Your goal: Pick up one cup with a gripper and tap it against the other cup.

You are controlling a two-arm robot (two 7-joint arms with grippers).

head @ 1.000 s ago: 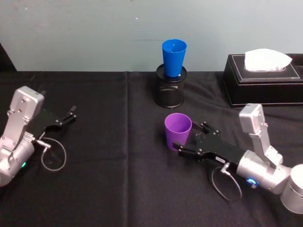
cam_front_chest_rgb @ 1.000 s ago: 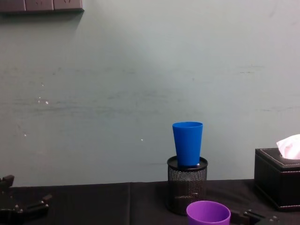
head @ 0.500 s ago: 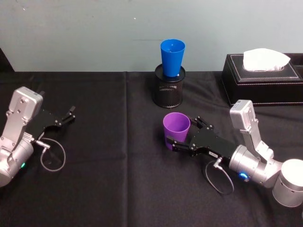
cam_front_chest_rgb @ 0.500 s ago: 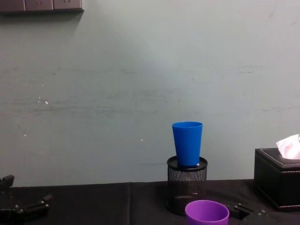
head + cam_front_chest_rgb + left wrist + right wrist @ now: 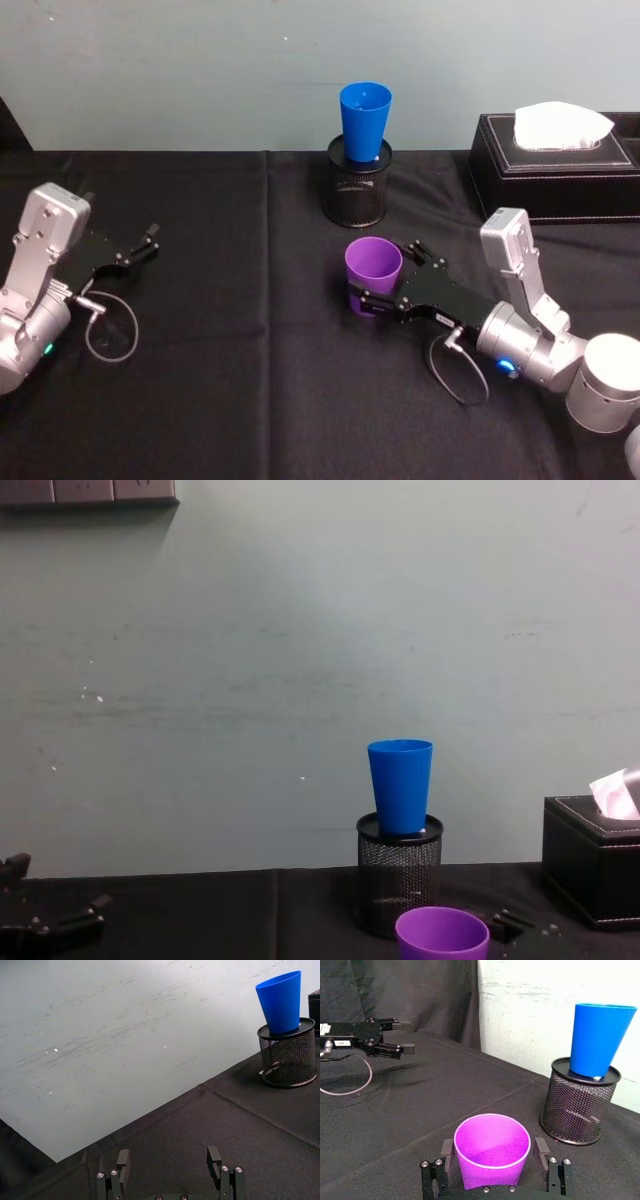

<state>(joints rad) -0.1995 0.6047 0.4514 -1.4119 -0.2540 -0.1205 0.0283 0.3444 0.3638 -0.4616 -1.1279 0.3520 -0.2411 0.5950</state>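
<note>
— Checking your right gripper [image 5: 383, 272] first: where do you have it?
— Low over the black counter [image 5: 250, 350], a little right of the middle. The purple cup [image 5: 490, 1170] stands upright on the cloth between its fingers [image 5: 446, 1152].
— Are they closed on it?
— No. They are spread wide, one on each side of the cup's wall, and they clamp nothing. In your right wrist view a thin gap shows beside one of them.
— And the blue cup [image 5: 366, 120]?
— Upright, its base set in the top of the black mesh pen holder [image 5: 356, 195]. It is close to the wall, almost straight behind the purple cup, and higher. The two cups are apart.
— Your left gripper [image 5: 152, 240]?
— Parked at the left side of the counter, fingers apart and empty, pointing toward the middle.
— Anything else back there?
— A black tissue box [image 5: 555, 165] at the far right.
</note>
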